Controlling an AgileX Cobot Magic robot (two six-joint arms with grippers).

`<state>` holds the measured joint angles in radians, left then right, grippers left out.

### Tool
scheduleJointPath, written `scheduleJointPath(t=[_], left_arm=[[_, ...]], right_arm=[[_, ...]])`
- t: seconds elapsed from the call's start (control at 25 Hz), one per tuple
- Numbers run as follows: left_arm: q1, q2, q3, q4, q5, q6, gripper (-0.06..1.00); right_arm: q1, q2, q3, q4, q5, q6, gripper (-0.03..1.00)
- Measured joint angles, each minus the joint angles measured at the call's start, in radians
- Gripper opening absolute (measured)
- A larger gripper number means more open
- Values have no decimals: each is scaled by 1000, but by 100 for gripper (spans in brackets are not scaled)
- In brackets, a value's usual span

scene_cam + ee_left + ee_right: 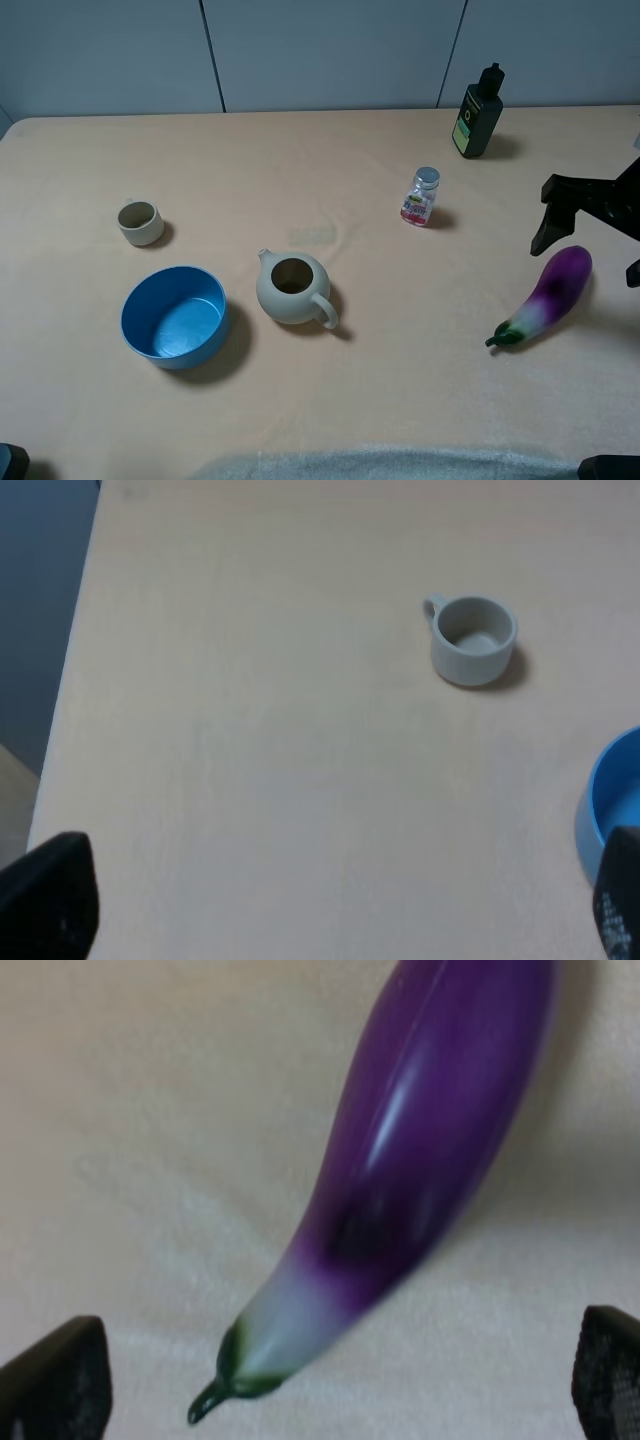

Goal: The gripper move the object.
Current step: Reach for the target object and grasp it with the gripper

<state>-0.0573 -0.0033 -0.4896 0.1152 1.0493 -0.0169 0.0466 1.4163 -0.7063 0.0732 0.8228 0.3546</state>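
The object, a glossy purple eggplant [545, 300] fading to white at its green stem, lies on the beige table at the right. My right gripper [588, 258] hangs over its purple end, jaws wide and open, one black finger [545, 232] beside it. In the right wrist view the eggplant [400, 1190] fills the middle, and the right gripper [330, 1380] has a fingertip [55, 1380] at each lower corner, neither touching it. My left gripper [335, 920] is open over bare table at the near left, holding nothing.
A beige teapot [293, 290] stands mid-table, a blue bowl [175, 318] to its left, a small cup [140, 222] behind that. A small clear bottle [421, 197] and a dark bottle [480, 112] stand at the back right.
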Motion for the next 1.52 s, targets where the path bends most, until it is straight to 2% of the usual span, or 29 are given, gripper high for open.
scheduleJointPath(t=[0.72, 0.96, 1.52], left_arm=[[0, 0, 0, 0, 0, 0, 99], [0, 0, 0, 0, 0, 0, 99], [0, 0, 1, 0, 0, 0, 99]], right_arm=[[0, 272, -2, -42, -178, 32, 69], [-2, 314, -2, -67, -220, 78, 69], [-3, 383, -4, -107, -257, 123, 67]])
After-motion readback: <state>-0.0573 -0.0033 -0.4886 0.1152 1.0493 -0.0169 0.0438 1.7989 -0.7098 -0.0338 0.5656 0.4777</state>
